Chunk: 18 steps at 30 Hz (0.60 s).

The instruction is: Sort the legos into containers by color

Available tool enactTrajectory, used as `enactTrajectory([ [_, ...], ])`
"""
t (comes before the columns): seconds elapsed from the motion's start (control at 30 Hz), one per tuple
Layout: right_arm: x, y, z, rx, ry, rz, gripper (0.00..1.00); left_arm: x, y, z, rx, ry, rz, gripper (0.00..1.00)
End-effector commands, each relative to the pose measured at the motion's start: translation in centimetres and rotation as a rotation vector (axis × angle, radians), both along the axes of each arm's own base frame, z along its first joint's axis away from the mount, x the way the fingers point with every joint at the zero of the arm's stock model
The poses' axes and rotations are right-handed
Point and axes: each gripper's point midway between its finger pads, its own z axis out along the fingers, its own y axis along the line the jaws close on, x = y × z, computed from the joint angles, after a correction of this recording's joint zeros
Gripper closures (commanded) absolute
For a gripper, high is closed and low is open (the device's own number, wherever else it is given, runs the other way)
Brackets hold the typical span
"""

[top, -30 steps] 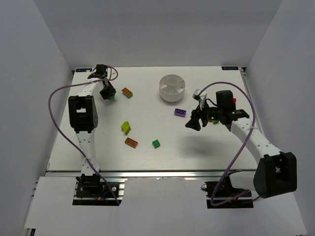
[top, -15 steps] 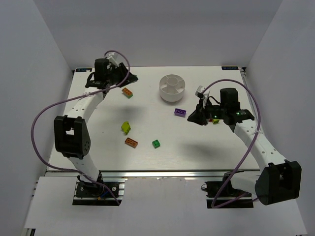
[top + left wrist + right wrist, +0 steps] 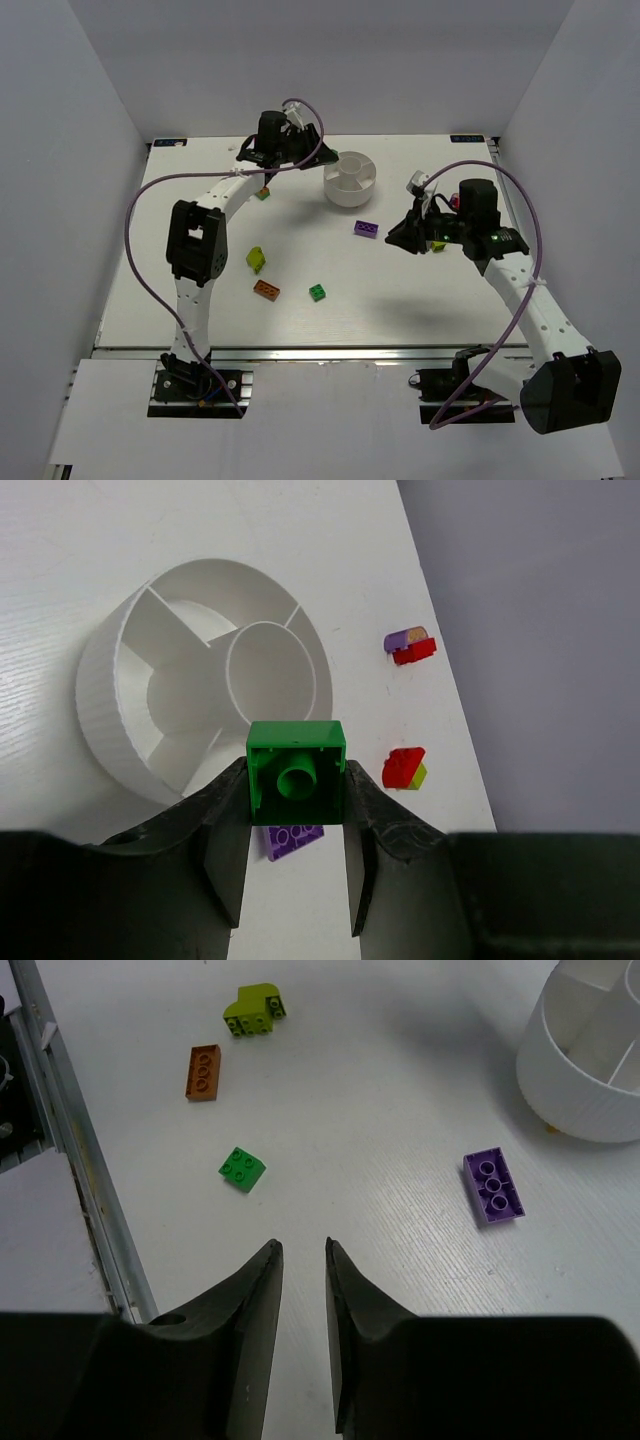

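1. Legos (image 3: 242, 1168) are noted as small glossy plastic bricks with round studs, most of them lying scattered on the table (image 3: 400, 310), a matte white surface with a faint grain.
2. The white dish (image 3: 350, 198) is round, with a finely ribbed outer wall. Thin partitions divide it into wedge sections around a central round well. It stands toward the far side of the table.
3. The left gripper (image 3: 296, 780) is clamped on a green square lego (image 3: 296, 765). Its black fingers (image 3: 225, 830) are pressed against two opposite sides of the brick. The hollow underside, with one round tube at its middle, is turned to the wrist camera.
4. In the top view this gripper is seen at the dish's left rim. Whether the held brick is over a compartment cannot be told.
5. The right gripper (image 3: 301, 1245) is seen with its jaws nearly together. A narrow gap is left between them and nothing is held. It hovers over bare table to the right of the purple lego (image 3: 493, 1187).
6. The purple lego, flat and rectangular, lies just in front of the dish.
7. Nearer the arms, a stepped yellow-green lego (image 3: 254, 1010), an oblong orange lego (image 3: 203, 1070) and a loose green lego (image 3: 318, 292) with four studs are spread well apart.
8. Two red pieces are seen in the left wrist view: one (image 3: 410, 646) is joined to a lilac piece, the other (image 3: 405, 768) sits on yellow-green.
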Motion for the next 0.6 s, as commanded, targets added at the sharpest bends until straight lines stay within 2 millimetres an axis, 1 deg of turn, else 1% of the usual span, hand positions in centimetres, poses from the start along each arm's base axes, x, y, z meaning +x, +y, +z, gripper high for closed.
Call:
enactTrajectory([
  [0.0, -0.3, -0.2, 1.4, 0.019, -0.039, 0.002, 0.7, 1.4, -0.7, 2.0, -0.035, -0.043, 0.02, 0.92],
  [0.03, -0.2, -0.3, 1.3, 0.02, -0.037, 0.0, 0.7, 1.5, -0.8, 1.3, -0.028, -0.034, 0.025, 0.91],
  [0.07, -0.3, -0.4, 1.3, 0.02, -0.04, -0.003, 0.69, 1.8, -0.8, 1.3, -0.02, -0.04, 0.03, 0.9],
  [0.1, -0.3, -0.5, 1.3, 0.022, -0.038, -0.007, 0.69, 2.2, -0.9, 0.4, -0.009, -0.029, 0.039, 0.89],
  [0.13, -0.3, -0.6, 1.3, 0.022, -0.038, -0.01, 0.69, 2.3, -1.0, 0.1, -0.003, -0.024, 0.041, 0.88],
  [0.17, -0.3, -0.7, 1.2, 0.024, -0.033, -0.015, 0.69, 2.6, -1.0, 0.5, -0.005, -0.036, 0.045, 0.88],
  [0.2, -0.3, -0.8, 1.1, 0.026, -0.028, -0.016, 0.69, 2.9, -1.1, -0.1, 0.002, -0.028, 0.049, 0.87],
  [0.23, -0.3, -0.9, 1.0, 0.028, -0.025, -0.019, 0.69, 3.0, -1.1, -0.2, 0.007, -0.023, 0.049, 0.86],
  [0.27, -0.3, -0.9, 0.9, 0.03, -0.022, -0.02, 0.68, 3.3, -1.2, 0.4, 0.003, -0.037, 0.049, 0.85],
  [0.3, -0.3, -1.0, 1.0, 0.033, -0.022, -0.025, 0.68, 3.5, -1.2, 0.3, 0.004, -0.034, 0.049, 0.84],
  [0.37, -0.3, -1.0, 0.7, 0.034, -0.012, -0.026, 0.67, 3.6, -1.3, -0.5, 0.014, -0.018, 0.045, 0.83],
  [0.4, -0.2, -1.1, 0.8, 0.035, -0.015, -0.029, 0.66, 3.8, -1.3, -0.4, 0.015, -0.022, 0.046, 0.81],
  [0.43, -0.2, -1.2, 0.7, 0.034, -0.014, -0.031, 0.66, 3.7, -1.3, -0.8, 0.021, -0.013, 0.045, 0.78],
  [0.53, -0.1, -1.2, 0.7, 0.034, -0.014, -0.032, 0.64, 3.6, -1.3, -1.5, 0.027, 0.002, 0.042, 0.74],
  [0.57, -0.1, -1.2, 0.7, 0.035, -0.015, -0.032, 0.64, 3.5, -1.2, -1.8, 0.031, 0.008, 0.041, 0.71],
])
